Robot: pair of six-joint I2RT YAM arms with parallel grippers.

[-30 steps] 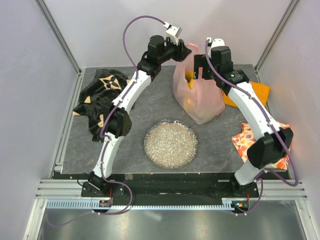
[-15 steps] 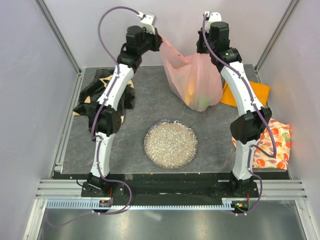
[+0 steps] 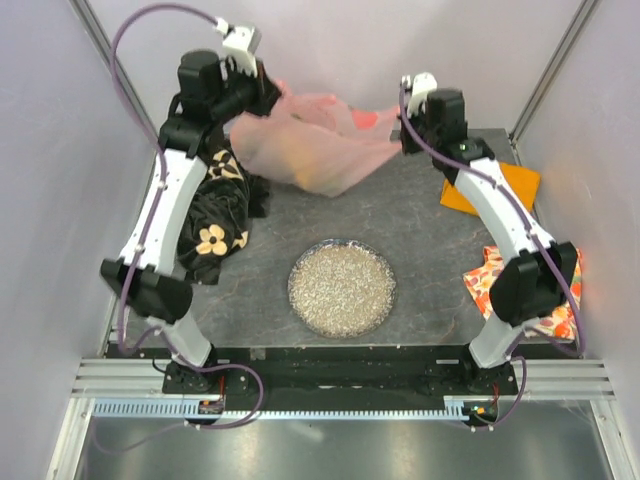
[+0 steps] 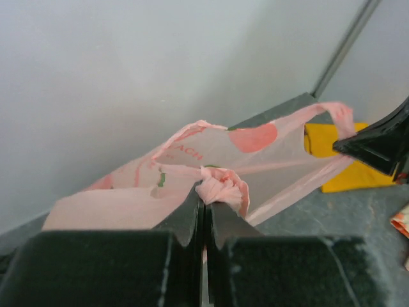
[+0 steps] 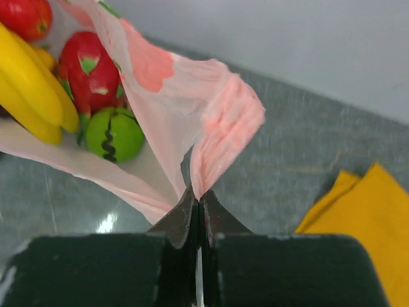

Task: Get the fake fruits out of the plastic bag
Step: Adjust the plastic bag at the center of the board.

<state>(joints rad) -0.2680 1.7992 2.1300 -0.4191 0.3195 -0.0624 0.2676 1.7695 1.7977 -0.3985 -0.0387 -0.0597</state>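
The pink plastic bag (image 3: 310, 150) hangs stretched sideways between both grippers above the back of the table. My left gripper (image 3: 262, 95) is shut on a bunched handle (image 4: 222, 187) of the bag (image 4: 255, 150). My right gripper (image 3: 405, 125) is shut on a pinched fold (image 5: 220, 128) at the bag's other side. Inside the bag, the right wrist view shows the fake fruits: yellow bananas (image 5: 32, 86), a pink-red dragon fruit (image 5: 92, 67), a green ball (image 5: 115, 134) and a red apple (image 5: 24, 16). From above they are only a yellowish blur (image 3: 288, 150).
A round silvery glitter plate (image 3: 342, 287) lies at the table's middle front. A black flowered cloth (image 3: 215, 205) lies crumpled at the left. An orange cloth (image 3: 500, 185) is at the back right and a floral-patterned cloth (image 3: 560, 290) at the right edge.
The bag has gone from standing on the table to stretched out in the air. My left arm swung far left with its handle. The right gripper stayed at about the same height, holding the other side.
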